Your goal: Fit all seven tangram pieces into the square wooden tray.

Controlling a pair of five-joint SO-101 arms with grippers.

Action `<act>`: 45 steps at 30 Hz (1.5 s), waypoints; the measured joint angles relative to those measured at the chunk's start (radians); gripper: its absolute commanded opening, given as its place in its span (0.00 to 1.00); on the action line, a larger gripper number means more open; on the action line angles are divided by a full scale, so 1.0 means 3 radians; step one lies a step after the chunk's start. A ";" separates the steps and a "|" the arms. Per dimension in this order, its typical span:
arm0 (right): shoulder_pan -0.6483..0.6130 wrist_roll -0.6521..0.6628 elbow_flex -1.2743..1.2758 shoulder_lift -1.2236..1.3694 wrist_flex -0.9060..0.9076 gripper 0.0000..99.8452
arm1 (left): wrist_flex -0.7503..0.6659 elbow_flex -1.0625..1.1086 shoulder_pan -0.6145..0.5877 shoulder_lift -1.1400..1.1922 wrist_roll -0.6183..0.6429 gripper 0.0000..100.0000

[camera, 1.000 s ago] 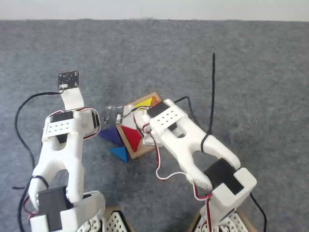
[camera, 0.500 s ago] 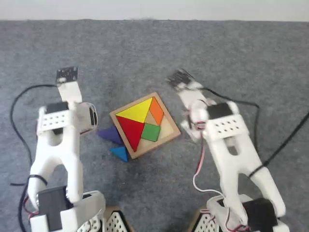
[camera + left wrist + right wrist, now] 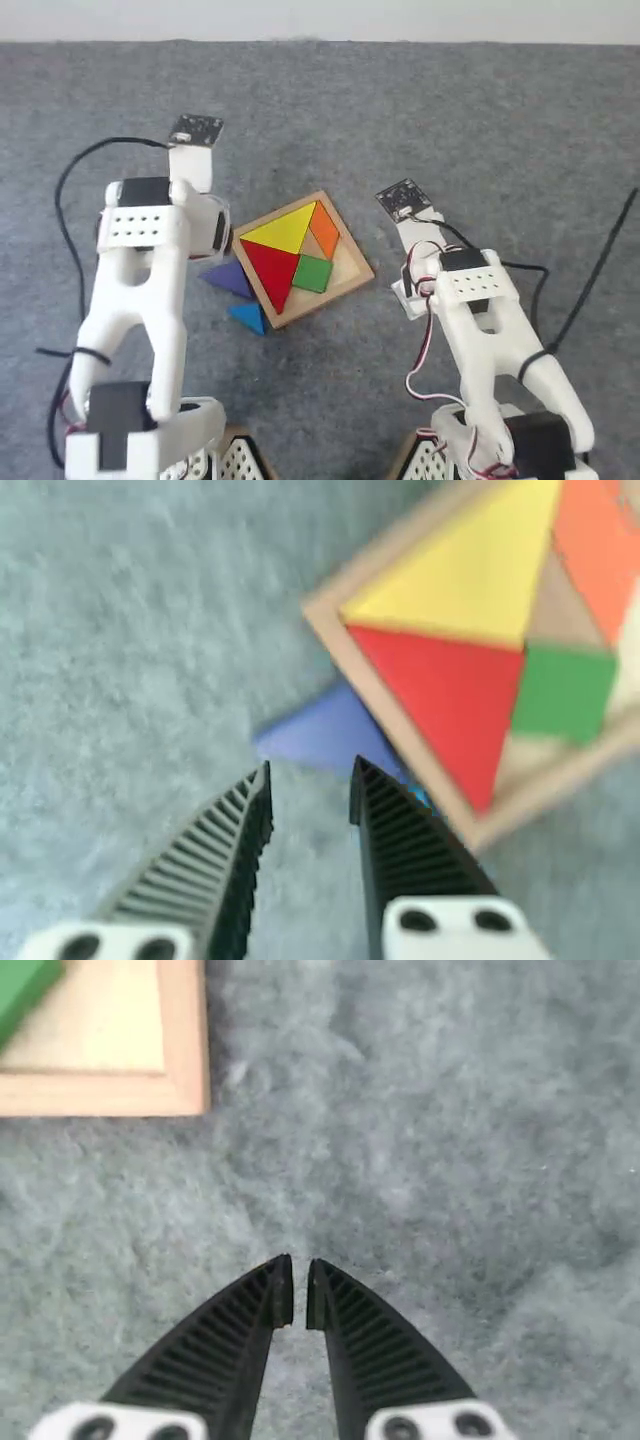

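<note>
The left gripper (image 3: 310, 770) hangs low over the grey counter (image 3: 450, 120), its jaws a little apart and holding nothing. Just ahead of its tips lies a violet-blue piece (image 3: 325, 730), loose on the counter and against the outer edge of the tray (image 3: 352, 655). A blue triangle (image 3: 247, 316) lies just beside that same edge, nearer the arm bases.

The right gripper (image 3: 298, 1265) is pressed almost together, with only a sliver of gap and nothing in it. It sits over bare counter, apart from the tray's corner ahead of it.

The tray lies turned like a diamond between the two arms. Inside it are the red triangle (image 3: 272, 270) and green square (image 3: 313, 273), then the yellow triangle (image 3: 280, 232) and orange piece (image 3: 323, 230) farther back. Bare wood shows beside the green square.
</note>
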 measured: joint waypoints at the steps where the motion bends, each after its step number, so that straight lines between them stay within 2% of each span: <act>1: 0.0020 -0.0005 0.0000 0.0000 -0.0010 0.04 | -0.0123 0.0000 -0.0010 0.0107 0.0046 0.12; 6: 0.0020 -0.0077 0.0000 0.0000 -0.0010 0.04 | -0.0419 -0.0271 -0.0056 0.0931 0.0138 0.12; 11: 0.0026 -0.0092 0.0000 0.0000 -0.0010 0.04 | -0.0455 -0.0634 -0.0113 0.1565 0.0189 0.12; 16: 0.0026 -0.0092 0.0000 0.0000 -0.0010 0.04 | -0.0552 -0.0757 -0.0128 0.1749 0.0189 0.12; 21: 0.0026 -0.0092 0.0000 0.0000 -0.0010 0.04 | -0.0639 -0.0834 0.0077 0.1816 0.0215 0.12; 28: 0.0026 -0.0092 0.0000 0.0000 -0.0010 0.04 | -0.0629 -0.1079 0.0537 0.1816 0.0358 0.12; 31: 0.0020 -0.0092 0.0005 -0.0005 -0.0010 0.04 | -0.0527 -0.1268 0.0527 0.1816 0.0378 0.12; 34: 0.0041 -0.0092 0.0123 -0.0199 -0.0010 0.04 | -0.0210 -0.1560 0.0338 0.1775 0.0389 0.12; 38: 0.0189 -0.0092 0.0425 -0.0793 -0.0010 0.04 | 0.0511 -0.1734 0.0373 0.1340 0.0184 0.12; 41: 0.0235 -0.0092 0.0639 -0.1289 -0.0010 0.04 | 0.0818 -0.1519 0.0465 0.0808 -0.0026 0.12; 45: 0.0240 -0.0092 0.0726 -0.1545 0.0133 0.04 | 0.0593 -0.0639 0.0399 0.0297 -0.0286 0.12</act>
